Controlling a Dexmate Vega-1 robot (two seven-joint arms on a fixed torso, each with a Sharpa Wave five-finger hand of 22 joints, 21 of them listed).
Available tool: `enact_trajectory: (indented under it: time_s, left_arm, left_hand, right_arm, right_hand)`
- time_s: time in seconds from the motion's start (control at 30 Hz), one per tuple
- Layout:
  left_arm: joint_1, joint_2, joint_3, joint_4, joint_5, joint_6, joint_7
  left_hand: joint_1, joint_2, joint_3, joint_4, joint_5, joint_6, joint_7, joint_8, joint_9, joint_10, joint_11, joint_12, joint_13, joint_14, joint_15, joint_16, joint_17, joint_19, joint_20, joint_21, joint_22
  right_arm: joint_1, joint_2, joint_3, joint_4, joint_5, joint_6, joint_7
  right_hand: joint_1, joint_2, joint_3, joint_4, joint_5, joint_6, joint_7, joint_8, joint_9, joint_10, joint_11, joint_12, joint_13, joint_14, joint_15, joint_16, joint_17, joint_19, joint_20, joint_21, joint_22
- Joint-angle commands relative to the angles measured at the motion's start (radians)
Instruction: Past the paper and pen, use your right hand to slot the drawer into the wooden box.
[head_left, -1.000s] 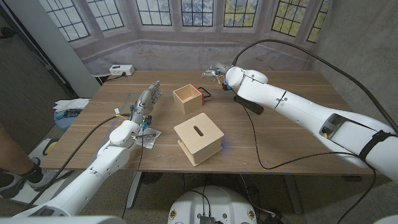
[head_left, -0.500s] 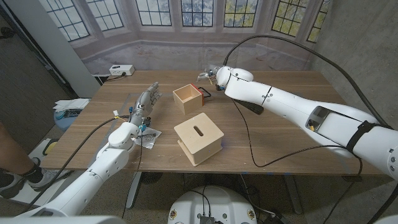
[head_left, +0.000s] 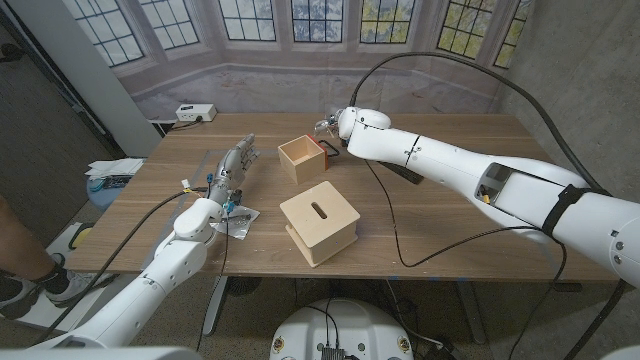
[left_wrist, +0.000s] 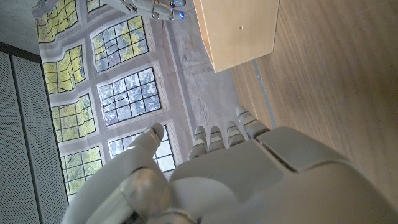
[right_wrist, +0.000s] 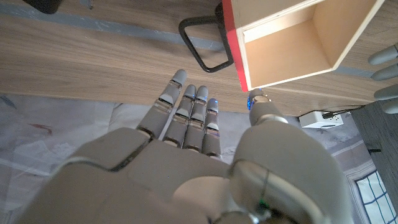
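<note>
A slotted wooden box (head_left: 319, 227) sits nearest the desk's (head_left: 450, 210) front edge, with the left hand (head_left: 232, 166) to its left, fingers straight and holding nothing above paper (head_left: 238, 221) on the desk. Farther back stands the open drawer (head_left: 301, 159), red-fronted with a black loop handle (head_left: 331, 151); just beside that handle the right hand (head_left: 330, 126) hovers, fingers extended, empty. No legible writing shows.

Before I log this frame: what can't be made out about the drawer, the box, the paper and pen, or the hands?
- Box opening: head view shows its slotted top and near sides, so which side takes the drawer is unclear.
- Right hand and drawer: too small in the head view to tell contact; the right wrist view suggests a gap.
- Pen: hidden by the left hand over the paper.
- Drawer: cut off by the left wrist view's edge.
</note>
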Motion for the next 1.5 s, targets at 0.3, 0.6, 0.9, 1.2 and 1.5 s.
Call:
enact_trajectory:
  time_s: [0.3,0.6,0.9,1.2,1.5]
  left_arm:
    - [-0.013,-0.009,0.000,0.031,-0.008,-0.017,-0.023]
    - [-0.010,-0.012,-0.001,0.040,-0.011,-0.025,-0.031]
    - [0.002,-0.009,-0.006,0.035,-0.013,-0.035,-0.030]
    - [0.017,-0.006,-0.009,0.025,-0.016,-0.039,-0.028]
    - [0.017,-0.006,-0.006,0.023,-0.015,-0.042,-0.033]
  left_hand:
    - [0.005,0.000,0.003,-0.006,0.007,0.007,0.000,0.002,0.006,0.007,0.003,0.009,0.004,0.000,0.010,0.004,0.003,0.007,0.002,0.004,0.004]
    - [0.006,0.001,0.003,-0.008,0.007,0.007,0.000,0.002,0.006,0.007,0.005,0.009,0.004,0.000,0.010,0.003,0.003,0.007,0.003,0.004,0.004]
    - [0.007,0.002,0.002,-0.010,0.007,0.006,0.000,0.001,0.006,0.007,0.005,0.008,0.004,0.000,0.011,0.004,0.003,0.006,0.003,0.004,0.004]
    - [0.008,0.003,0.002,-0.013,0.007,0.006,0.000,0.001,0.006,0.007,0.004,0.008,0.004,0.000,0.010,0.004,0.003,0.007,0.003,0.004,0.004]
    - [0.010,0.003,0.001,-0.016,0.008,0.006,0.000,0.001,0.006,0.006,0.004,0.008,0.004,0.000,0.010,0.004,0.003,0.007,0.002,0.004,0.004]
  right_arm:
    - [0.037,0.100,-0.039,0.107,-0.015,-0.050,0.023]
    - [0.039,0.128,-0.049,0.125,-0.021,-0.064,0.023]
    - [0.039,0.165,-0.062,0.155,-0.029,-0.077,0.018]
    - [0.038,0.212,-0.061,0.231,-0.031,-0.074,-0.001]
    - [0.043,0.252,-0.058,0.300,-0.034,-0.052,-0.023]
  right_hand:
    - [0.032,-0.001,0.001,0.004,0.005,0.035,0.006,0.002,0.007,0.030,0.011,0.031,0.017,0.028,0.010,0.011,0.010,0.022,0.014,0.006,0.003]
    - [0.040,-0.001,-0.001,0.006,0.004,0.044,0.010,0.001,0.007,0.040,0.012,0.043,0.025,0.039,0.013,0.014,0.014,0.026,0.019,0.005,0.004]
    - [0.052,0.001,-0.003,0.006,0.004,0.059,0.012,0.001,0.008,0.054,0.014,0.059,0.035,0.056,0.014,0.019,0.019,0.030,0.021,0.004,0.004]
    - [0.067,0.000,-0.007,0.006,0.003,0.079,0.016,0.002,0.009,0.071,0.014,0.081,0.049,0.078,0.012,0.027,0.026,0.042,0.030,0.005,0.004]
    - [0.081,-0.002,-0.010,0.004,0.003,0.095,0.015,0.002,0.010,0.084,0.011,0.098,0.060,0.091,0.007,0.031,0.031,0.050,0.032,0.005,0.004]
